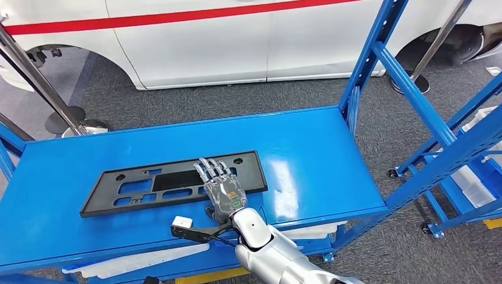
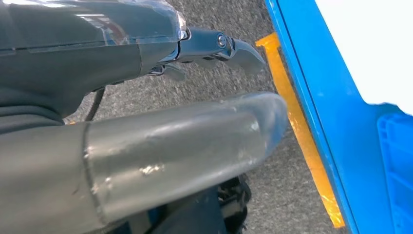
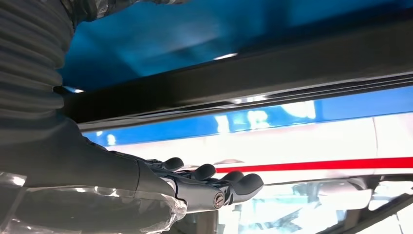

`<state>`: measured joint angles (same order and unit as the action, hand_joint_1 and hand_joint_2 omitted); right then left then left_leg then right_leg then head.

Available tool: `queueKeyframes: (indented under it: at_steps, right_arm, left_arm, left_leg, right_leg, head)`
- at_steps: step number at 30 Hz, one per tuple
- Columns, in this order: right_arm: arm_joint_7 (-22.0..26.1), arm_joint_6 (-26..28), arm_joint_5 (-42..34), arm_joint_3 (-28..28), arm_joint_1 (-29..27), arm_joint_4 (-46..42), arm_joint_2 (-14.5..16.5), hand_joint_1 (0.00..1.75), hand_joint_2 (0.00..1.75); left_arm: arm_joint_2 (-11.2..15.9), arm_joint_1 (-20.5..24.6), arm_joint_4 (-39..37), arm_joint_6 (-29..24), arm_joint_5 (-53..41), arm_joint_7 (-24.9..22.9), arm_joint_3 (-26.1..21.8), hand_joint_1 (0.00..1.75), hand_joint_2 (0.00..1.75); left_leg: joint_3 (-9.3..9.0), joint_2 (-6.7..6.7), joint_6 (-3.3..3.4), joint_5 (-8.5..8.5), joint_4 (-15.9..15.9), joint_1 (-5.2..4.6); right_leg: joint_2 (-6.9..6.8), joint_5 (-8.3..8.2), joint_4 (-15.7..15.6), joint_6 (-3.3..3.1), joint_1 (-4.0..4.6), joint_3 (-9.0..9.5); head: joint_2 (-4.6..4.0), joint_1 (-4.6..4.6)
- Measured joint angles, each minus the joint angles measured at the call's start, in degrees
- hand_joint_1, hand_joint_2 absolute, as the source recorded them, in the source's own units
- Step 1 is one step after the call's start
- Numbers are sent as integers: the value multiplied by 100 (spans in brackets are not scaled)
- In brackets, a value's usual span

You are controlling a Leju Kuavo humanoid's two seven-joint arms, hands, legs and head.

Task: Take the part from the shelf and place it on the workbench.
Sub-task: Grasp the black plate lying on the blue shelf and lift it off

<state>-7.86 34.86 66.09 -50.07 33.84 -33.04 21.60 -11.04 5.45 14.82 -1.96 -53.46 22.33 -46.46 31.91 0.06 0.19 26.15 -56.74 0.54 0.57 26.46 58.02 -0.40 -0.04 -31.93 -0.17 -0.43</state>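
The part [image 1: 171, 183], a flat black rectangular plate with cut-out slots and holes, lies flat on the blue shelf top [image 1: 308, 160], near the middle and toward the near edge. No brand, label or writing can be read on it. The right hand [image 1: 220, 188] is over the part's right half, fingers [image 1: 208, 170] straight, slightly spread and pointing toward the far side, with the fingertips above the part's solid centre panel. In the right wrist view the part [image 3: 253, 78] shows as a long dark bar with the fingers [image 3: 229, 184] stretched flat alongside it; whether they touch its surface cannot be told. The hand grips nothing.

The left hand [image 2: 146, 112] hangs beside the blue frame [image 2: 311, 97], over grey carpet and a strip of yellow floor tape [image 2: 302, 131], its fingers loosely extended and holding nothing.

Beyond the shelf stands a white vehicle [image 1: 237, 41] with a red stripe [image 1: 177, 18]; no lettering is legible on it. Metal stanchion posts [image 1: 47, 89] stand at the left and far right, and another blue rack [image 1: 462, 142] at the right.
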Motion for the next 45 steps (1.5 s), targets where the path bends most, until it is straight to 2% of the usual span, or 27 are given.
queueKeyframes:
  at_steps: [2,3,4,6,7,8,9,11,13,16,18,21,23,24,26,27,29,30,33,34,36,38,39,40,42,43,45]
  right_arm:
    - [-52,9,31,-24,16,8,2,0,175]
    - [-87,14,60,-49,30,16,2,0,175]
    - [-119,14,89,-82,41,29,2,14,175]
    - [-173,2,127,-156,51,62,-1,100,175]
    - [-195,-19,131,-192,49,79,-2,144,175]
    - [-209,-50,130,-226,50,92,-4,173,175]
    - [-220,-99,127,-259,53,102,-4,175,175]
    - [-225,-213,117,-313,58,117,-5,175,175]
    - [-224,-296,110,-358,64,134,-3,175,175]
    - [-224,-336,111,-417,78,149,8,175,175]
    - [-226,-364,111,-436,107,154,16,175,175]
    - [-228,-426,113,-470,149,162,20,175,175]
    - [-233,-471,114,-495,157,166,19,175,175]
    - [-237,-495,114,-504,163,168,20,175,175]
    - [-249,-540,115,-515,180,170,21,175,175]
    - [-258,-563,116,-517,189,174,20,175,175]
    - [-271,-600,120,-518,209,188,18,175,175]
    - [-262,-613,121,-518,214,195,17,175,175]
    - [-141,-628,83,-495,218,190,5,175,175]
    - [-43,-624,16,-466,208,167,-4,175,175]
    - [263,-624,-232,-384,136,44,-33,175,175]
    - [699,-687,-675,-296,-20,-261,-96,175,175]
    - [963,-744,-1008,-259,-121,-504,-144,175,175]
    - [1272,-815,-1480,-214,-241,-847,-208,175,175]
    - [1949,-1006,-2843,-84,-573,-1829,-398,175,175]
    - [2267,-1120,-3647,9,-805,-2445,-517,175,175]
    - [2685,-1337,-4956,233,-1351,-3684,-789,175,175]
  left_arm:
    - [-2,-4,-1,7,-9,-6,-1,0,0]
    - [-3,-1,-1,11,-12,-9,-1,0,0]
    - [-4,4,-1,14,-13,-10,0,0,0]
    - [-4,9,-1,17,-14,-11,1,0,0]
    - [-4,7,-2,17,-14,-7,0,0,0]
    - [-4,4,-2,17,-14,-1,-1,0,0]
    - [-4,2,-3,17,-14,7,-1,0,0]
    - [-10,2,-7,26,-14,20,-1,0,0]
    - [-21,15,-19,44,-14,32,-1,0,0]
    - [-26,24,-30,61,-14,41,-1,0,0]
    - [-26,26,-34,73,-14,44,0,0,0]
    - [-26,40,-40,87,-14,46,1,0,0]
    - [-26,27,-45,92,-13,45,1,0,0]
    - [-26,19,-48,93,-12,44,1,0,0]
    - [-26,16,-49,95,-10,43,1,0,0]
    - [-26,19,-49,96,-9,40,1,0,0]
    - [-26,20,-49,97,-7,31,1,0,0]
    - [-24,13,-49,98,-3,26,-1,0,0]
    - [-22,-1,-49,98,15,26,-8,0,0]
    - [-23,2,-49,98,31,32,-15,0,0]
    - [-23,-5,-49,98,78,54,-48,0,0]
    - [-20,-29,-49,97,144,88,-111,0,0]
    - [-18,-42,-49,93,188,115,-150,0,0]
    - [-16,-58,-49,85,238,152,-196,0,0]
    - [-16,-98,-49,58,352,244,-304,0,0]
    - [-16,-121,-49,39,409,291,-367,0,0]
    - [-17,-171,-49,-2,494,361,-493,0,0]
  left_leg:
    - [-51,0,75,6,31,11]
    - [-87,1,110,10,40,13]
    - [-111,6,138,15,48,12]
    - [-130,18,175,34,41,-5]
    - [-141,23,184,48,39,-13]
    - [-161,25,188,67,36,-20]
    - [-195,24,187,94,36,-26]
    - [-280,21,166,163,35,-34]
    - [-316,17,119,223,27,-42]
    - [-325,16,20,239,-45,-46]
    - [-274,12,-31,357,-239,-37]
    - [201,8,-104,858,-1155,-3]
    - [487,8,-141,977,-1596,23]
    - [491,9,-154,864,-1518,34]
    - [219,9,-159,403,-802,56]
    - [77,8,-151,273,-441,49]
    - [-59,6,-89,211,-77,23]
    - [-56,7,-50,231,-76,5]
    - [-99,30,81,55,-28,37]
    - [-104,44,114,27,-11,48]
    - [-80,69,146,8,-8,40]
    - [-68,85,152,9,-11,30]
    - [-72,88,151,15,-13,28]
    - [-84,86,146,26,-15,28]
    - [-113,73,117,61,-29,18]
    - [-119,58,94,78,-38,9]
    - [-110,27,46,99,-48,-3]
  right_leg:
    - [-7,30,128,61,-11,-31]
    - [-12,120,300,82,-17,-113]
    - [-17,265,581,97,-23,-263]
    - [-23,592,1320,121,-24,-708]
    - [-24,666,1585,126,-24,-898]
    - [-24,627,1669,123,-23,-1002]
    - [-24,462,1521,106,-21,-985]
    - [-32,-46,758,30,-1,-700]
    - [-48,-253,161,-45,41,-470]
    - [-44,-271,31,-125,54,-398]
    - [-47,-279,-16,-177,29,-316]
    - [-54,-264,-38,-222,22,-276]
    - [-45,-252,-32,-227,26,-271]
    - [-37,-245,-26,-221,23,-264]
    - [-23,-223,-3,-191,8,-240]
    - [-17,-215,15,-168,6,-234]
    - [-3,-202,40,-104,11,-247]
    - [7,-201,42,-68,15,-248]
    - [12,-96,156,28,20,-277]
    - [7,48,359,50,19,-364]
    - [-4,452,1068,77,5,-689]
    - [-8,643,1633,95,-10,-958]
    - [-13,574,1628,96,-16,-954]
    - [-19,409,1389,89,-21,-832]
    - [-37,46,582,53,-15,-418]
    - [-48,-56,269,37,-7,-262]
    - [-73,-71,54,9,25,-173]
  head:
    - [0,2]
    - [0,2]
    - [0,3]
    - [0,3]
    - [0,3]
    - [0,3]
    - [0,3]
    - [0,2]
    - [0,2]
    - [0,2]
    - [0,1]
    - [0,-4]
    - [0,-3]
    - [0,-3]
    - [0,-3]
    - [0,-3]
    - [0,-3]
    - [0,-2]
    - [0,1]
    - [0,1]
    - [0,2]
    - [0,2]
    - [0,2]
    - [0,2]
    - [0,1]
    - [0,1]
    - [0,-1]
